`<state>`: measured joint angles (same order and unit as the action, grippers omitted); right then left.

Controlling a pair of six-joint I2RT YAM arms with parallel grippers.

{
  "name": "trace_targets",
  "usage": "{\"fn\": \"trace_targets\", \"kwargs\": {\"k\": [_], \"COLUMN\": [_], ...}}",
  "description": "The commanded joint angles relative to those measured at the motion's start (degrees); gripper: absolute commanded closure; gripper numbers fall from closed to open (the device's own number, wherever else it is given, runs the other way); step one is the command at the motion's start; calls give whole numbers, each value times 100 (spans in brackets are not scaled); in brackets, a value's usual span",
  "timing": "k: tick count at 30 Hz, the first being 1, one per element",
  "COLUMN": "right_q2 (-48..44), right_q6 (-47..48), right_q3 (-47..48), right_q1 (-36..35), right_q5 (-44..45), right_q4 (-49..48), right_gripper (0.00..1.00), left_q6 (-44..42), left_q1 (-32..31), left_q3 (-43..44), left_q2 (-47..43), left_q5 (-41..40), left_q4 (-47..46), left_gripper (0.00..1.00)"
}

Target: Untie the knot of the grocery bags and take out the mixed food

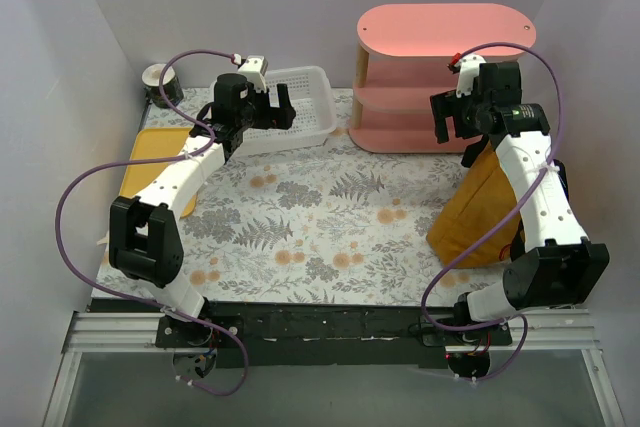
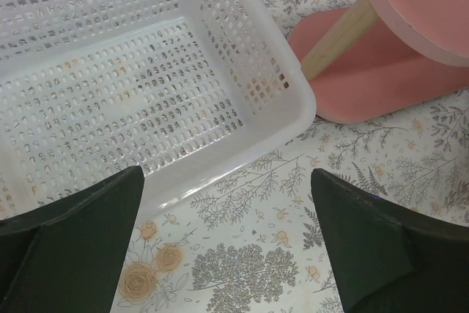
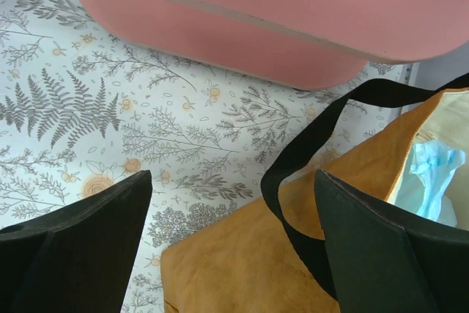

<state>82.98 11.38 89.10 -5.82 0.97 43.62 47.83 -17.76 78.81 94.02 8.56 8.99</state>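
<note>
Mustard tote (image 1: 478,217) at frame right, blue plastic bag (image 3: 432,174) peeking from inside.
Both spread, empty: right gripper (image 3: 231,196) beside the strap (image 3: 272,188) should dip in for the knot; left gripper (image 2: 227,181) hangs over the basket (image 2: 242,148).

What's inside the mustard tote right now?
Through its mouth, the mustard tote shows cream lining and a bunched pale blue plastic bag. Anything deeper is covered by that bag and the tote's wall.

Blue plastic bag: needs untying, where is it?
Right wrist view: the blue bag peeks from the mustard tote, on the table's right side beside the pink shelf.
</note>
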Motion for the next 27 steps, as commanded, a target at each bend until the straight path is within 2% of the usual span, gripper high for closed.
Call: {"fn": "trace_targets", "kwargs": {"k": [1, 5, 10, 13, 15, 16, 19, 23, 27], "right_q2": [-45, -141, -212, -273, -492, -563, -809, -1143, -1127], "right_q6": [-75, 593, 576, 515, 497, 488, 339, 295, 146], "right_q3": [274, 626, 1187, 1522, 1400, 1330, 1119, 706, 591], "right_q1": [-33, -41, -33, -33, -33, -24, 98, 414, 521], "right_q5": [-430, -1036, -942, -216, 348, 934, 1650, 1644, 854], "right_q4": [-160, -125, 94, 358, 376, 376, 665, 912, 1298], "right_gripper": [2, 3, 7, 9, 11, 12, 15, 16, 17], "left_q6": [121, 121, 42, 24, 33, 33, 24, 59, 121], "left_q1": [-17, -43, -61, -87, -105, -105, -114, -123, -123], "left_q3": [65, 82, 179, 258, 284, 285, 285, 144, 12], "left_q2": [-33, 11, 125, 213, 283, 292, 328, 319, 328], "left_q5": [128, 330, 576, 673, 709, 709, 761, 788, 806], "left_q4": [23, 32, 111, 129, 111, 94, 76, 6, -90], "left_gripper": [2, 2, 2, 2, 2, 2, 2, 2, 2]}}
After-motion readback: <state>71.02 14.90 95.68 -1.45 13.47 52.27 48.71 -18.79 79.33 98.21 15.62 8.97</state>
